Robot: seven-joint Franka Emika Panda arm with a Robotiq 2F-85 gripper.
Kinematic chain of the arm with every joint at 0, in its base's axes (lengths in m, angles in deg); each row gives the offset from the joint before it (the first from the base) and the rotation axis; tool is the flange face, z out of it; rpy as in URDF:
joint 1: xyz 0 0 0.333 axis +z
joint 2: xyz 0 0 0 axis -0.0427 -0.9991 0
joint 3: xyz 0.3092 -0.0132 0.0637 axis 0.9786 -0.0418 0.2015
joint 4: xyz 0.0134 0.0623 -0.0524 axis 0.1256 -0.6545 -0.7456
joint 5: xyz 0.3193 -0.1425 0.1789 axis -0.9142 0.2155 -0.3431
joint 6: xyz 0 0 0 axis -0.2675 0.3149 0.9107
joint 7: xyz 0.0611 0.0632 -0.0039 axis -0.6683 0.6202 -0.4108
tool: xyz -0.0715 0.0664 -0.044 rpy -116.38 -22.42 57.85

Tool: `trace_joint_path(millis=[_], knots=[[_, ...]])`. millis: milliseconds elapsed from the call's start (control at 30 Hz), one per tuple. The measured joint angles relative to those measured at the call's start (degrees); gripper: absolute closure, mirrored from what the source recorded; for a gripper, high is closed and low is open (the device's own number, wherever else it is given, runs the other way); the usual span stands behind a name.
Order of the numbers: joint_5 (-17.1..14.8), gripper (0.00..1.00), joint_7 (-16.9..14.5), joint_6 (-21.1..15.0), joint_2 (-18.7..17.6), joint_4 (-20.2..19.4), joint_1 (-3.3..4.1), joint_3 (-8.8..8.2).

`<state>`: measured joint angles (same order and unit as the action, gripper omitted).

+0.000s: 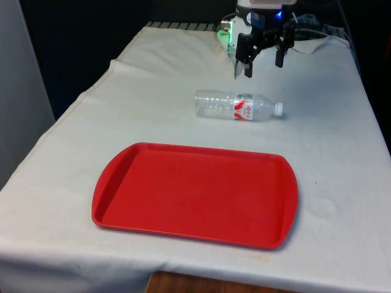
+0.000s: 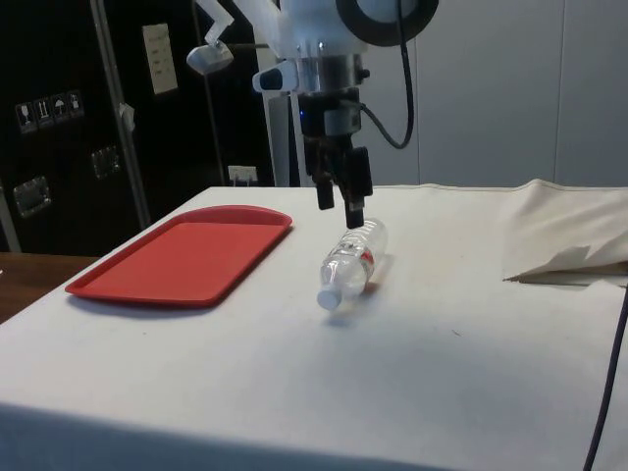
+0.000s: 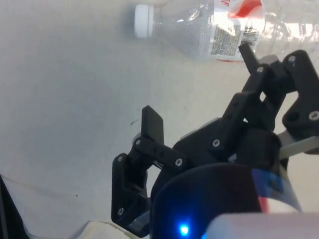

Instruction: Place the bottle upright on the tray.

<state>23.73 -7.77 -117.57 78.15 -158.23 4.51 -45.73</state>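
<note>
A clear plastic bottle with a red-and-white label and a white cap lies on its side on the white cloth, its cap toward the front view's right. The side view has the bottle lying just under my fingers, and the wrist view has it ahead of them. My gripper hangs open above the cloth, behind the bottle, with nothing between its fingers; it is also in the side view and the wrist view. The red tray lies flat nearer the front edge, nothing on it.
A fold of loose white cloth lies bunched at the far end of the table beside the robot's base. Cables run behind the gripper. The table's front edge lies just beyond the tray.
</note>
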Motion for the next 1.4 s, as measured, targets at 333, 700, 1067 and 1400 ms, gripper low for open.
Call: trace_joint_path(millis=[333,700,1067,1400], knots=[[0.0,0.00,-4.3,-0.2,-0.6,0.0,-0.06,0.00],[0.0,0.00,-9.5,-0.6,-1.3,0.0,-0.06,0.00],[0.0,0.00,-14.7,-1.4,-2.2,0.0,-0.06,0.00],[0.0,0.00,-18.9,-2.3,-3.0,0.0,-0.06,0.00]])
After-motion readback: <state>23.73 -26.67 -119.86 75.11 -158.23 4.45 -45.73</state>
